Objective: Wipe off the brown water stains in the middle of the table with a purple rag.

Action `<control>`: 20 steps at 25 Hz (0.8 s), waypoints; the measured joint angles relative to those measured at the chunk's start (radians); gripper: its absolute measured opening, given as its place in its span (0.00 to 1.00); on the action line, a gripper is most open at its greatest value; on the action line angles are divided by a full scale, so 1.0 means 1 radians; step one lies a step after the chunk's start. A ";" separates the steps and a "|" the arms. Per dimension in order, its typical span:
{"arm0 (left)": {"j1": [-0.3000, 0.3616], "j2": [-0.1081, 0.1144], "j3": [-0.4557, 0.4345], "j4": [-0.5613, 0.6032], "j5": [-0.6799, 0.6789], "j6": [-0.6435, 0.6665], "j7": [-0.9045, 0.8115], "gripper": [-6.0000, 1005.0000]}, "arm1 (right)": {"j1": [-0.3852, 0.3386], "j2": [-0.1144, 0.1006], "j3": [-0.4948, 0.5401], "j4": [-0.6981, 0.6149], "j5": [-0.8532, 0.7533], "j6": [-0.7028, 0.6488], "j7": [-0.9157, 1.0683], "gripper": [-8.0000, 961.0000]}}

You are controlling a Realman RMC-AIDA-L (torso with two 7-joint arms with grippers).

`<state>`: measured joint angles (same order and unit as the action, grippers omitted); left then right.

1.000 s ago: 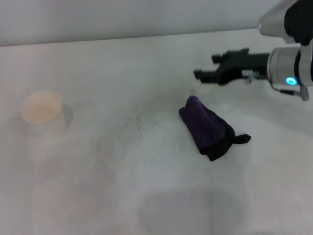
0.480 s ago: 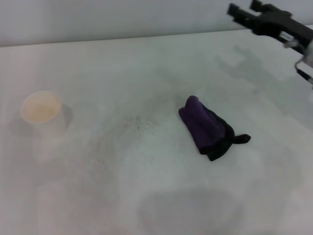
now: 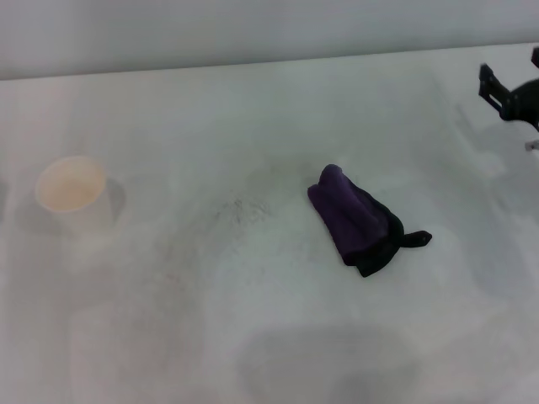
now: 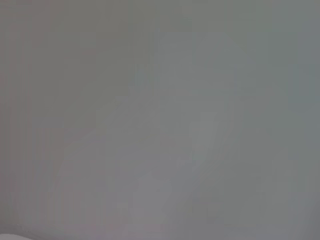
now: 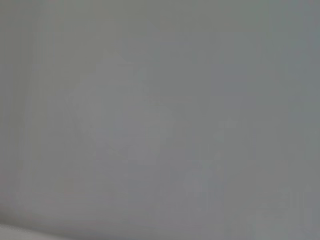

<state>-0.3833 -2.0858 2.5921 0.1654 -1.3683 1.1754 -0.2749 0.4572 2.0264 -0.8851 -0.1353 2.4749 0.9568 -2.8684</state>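
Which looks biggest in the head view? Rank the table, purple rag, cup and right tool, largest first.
1. table
2. purple rag
3. cup, somewhat smaller than the rag
Unranked: the right tool is cut off at the picture's right edge, so its size cannot be judged.

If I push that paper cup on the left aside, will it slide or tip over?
The cup stands upright and open-topped on the table. It looks thin-walled and probably light, so a high push may tip it. A low push would likelier slide it across the smooth surface. I cannot tell whether it holds liquid.
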 joint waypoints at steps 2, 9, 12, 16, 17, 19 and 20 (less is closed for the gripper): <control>0.000 0.000 0.000 0.001 0.000 0.000 -0.002 0.89 | 0.011 -0.001 0.026 0.013 0.001 -0.061 -0.009 0.88; 0.004 0.000 0.001 0.011 0.001 -0.001 -0.002 0.89 | 0.013 0.000 0.027 0.026 0.002 -0.078 0.017 0.88; 0.006 0.001 0.003 0.011 0.023 -0.002 0.003 0.89 | 0.019 0.000 0.028 0.029 0.004 -0.101 0.024 0.88; 0.017 0.000 0.006 0.024 0.040 -0.002 -0.005 0.89 | 0.020 0.000 0.029 0.030 0.003 -0.107 0.025 0.88; 0.023 0.000 0.008 0.032 0.041 -0.002 -0.006 0.89 | 0.021 0.000 0.029 0.031 0.003 -0.107 0.026 0.88; 0.036 -0.001 0.011 0.044 0.041 0.001 -0.006 0.89 | 0.021 0.000 0.029 0.031 0.002 -0.107 0.030 0.88; 0.040 -0.001 0.012 0.047 0.042 0.004 -0.006 0.89 | 0.021 0.000 0.029 0.031 0.002 -0.107 0.032 0.88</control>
<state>-0.3430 -2.0863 2.6039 0.2121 -1.3264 1.1795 -0.2809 0.4779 2.0264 -0.8561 -0.1043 2.4774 0.8499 -2.8364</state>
